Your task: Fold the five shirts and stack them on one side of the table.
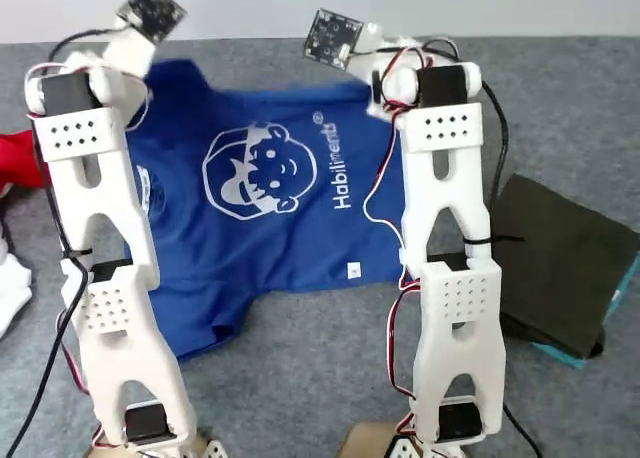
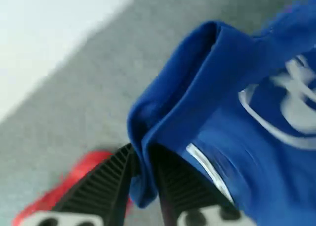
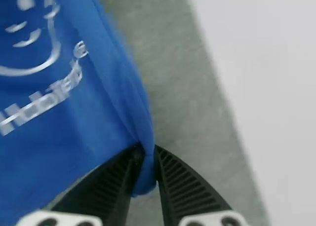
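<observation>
1 blue shirt (image 1: 300, 248) lies spread, print up, on the grey table (image 1: 320, 378) between 2 arms; left claw (image 2: 142, 151) clenched on a fold at its far edge; right claw (image 3: 147, 152) likewise gripping that edge; 1 folded dark shirt (image 1: 560, 258) at the right side; 1 red shirt (image 1: 15, 158) and 1 white cloth (image 1: 10, 278) at the left edge.

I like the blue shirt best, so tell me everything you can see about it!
The blue shirt is soft-looking cloth with a white smiling cartoon face and white lettering on its front. It lies spread, print up, on the grey table between the two arms. The left hand and right hand are each shut on a pinch of its far edge.
</observation>
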{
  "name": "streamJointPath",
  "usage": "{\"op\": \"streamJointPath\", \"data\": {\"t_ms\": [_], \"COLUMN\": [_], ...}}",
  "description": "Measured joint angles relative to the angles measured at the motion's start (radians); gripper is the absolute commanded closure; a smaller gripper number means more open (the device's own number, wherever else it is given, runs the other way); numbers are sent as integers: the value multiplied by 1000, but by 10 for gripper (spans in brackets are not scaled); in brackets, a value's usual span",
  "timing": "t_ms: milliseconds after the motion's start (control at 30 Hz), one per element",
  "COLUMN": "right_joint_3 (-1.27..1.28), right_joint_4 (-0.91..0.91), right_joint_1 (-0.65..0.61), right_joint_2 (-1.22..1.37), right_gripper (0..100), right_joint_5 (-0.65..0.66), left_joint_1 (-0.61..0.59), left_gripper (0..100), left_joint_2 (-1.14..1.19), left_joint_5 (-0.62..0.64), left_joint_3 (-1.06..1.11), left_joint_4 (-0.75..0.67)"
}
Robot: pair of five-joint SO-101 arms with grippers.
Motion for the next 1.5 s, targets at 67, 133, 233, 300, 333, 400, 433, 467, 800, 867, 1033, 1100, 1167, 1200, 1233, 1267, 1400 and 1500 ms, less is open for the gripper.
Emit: {"op": "streamJointPath", "data": {"t_ms": [67, 133, 233, 300, 333, 400, 433, 467, 800, 867, 1033, 1100, 1167, 1200, 1233, 1267, 1400, 1500], "right_joint_3": [-5, -5, -5, -5, -5, -5, -5, -5, 468, 591, 841, 916, 976, 1002, 1026, 1053, 1119, 1128], "right_joint_4": [78, 152, 190, 190, 190, 192, 192, 192, 192, 192, 192, 192, 186, 180, 173, 163, 114, 98], "right_joint_1": [0, 0, 0, 0, 2, 5, 6, 8, 23, 23, 23, 23, 25, 26, 26, 29, 31, 31], "right_joint_2": [0, 0, 0, 0, 0, 0, 0, 0, -342, -407, -491, -503, -506, -506, -506, -506, -506, -506], "right_gripper": [988, 988, 988, 988, 988, 988, 988, 988, 987, 987, 987, 987, 987, 987, 987, 987, 986, 980], "right_joint_5": [-8, -18, -43, -75, -86, -110, -123, -135, -196, -218, -235, -235, -235, -235, -235, -235, -235, -238], "left_joint_1": [-2, -12, -34, -37, -37, -37, -37, -37, -28, -28, -28, -28, -28, -28, -28, -28, -28, -28], "left_gripper": [995, 995, 995, 995, 995, 995, 995, 995, 995, 995, 995, 995, 995, 995, 994, 994, 990, 946], "left_joint_2": [0, 0, -5, -38, -69, -155, -207, -262, -790, -852, -902, -904, -904, -904, -904, -904, -913, -916], "left_joint_5": [-18, -28, -32, -49, -60, -87, -98, -112, -222, -232, -236, -236, -236, -236, -236, -236, -236, -258], "left_joint_3": [0, 0, 46, 117, 169, 293, 368, 445, 1181, 1277, 1436, 1479, 1514, 1527, 1540, 1550, 1574, 1590], "left_joint_4": [46, 58, 60, 60, 60, 60, 60, 60, 60, 60, 57, 37, 17, 11, 8, 6, 2, 20]}}
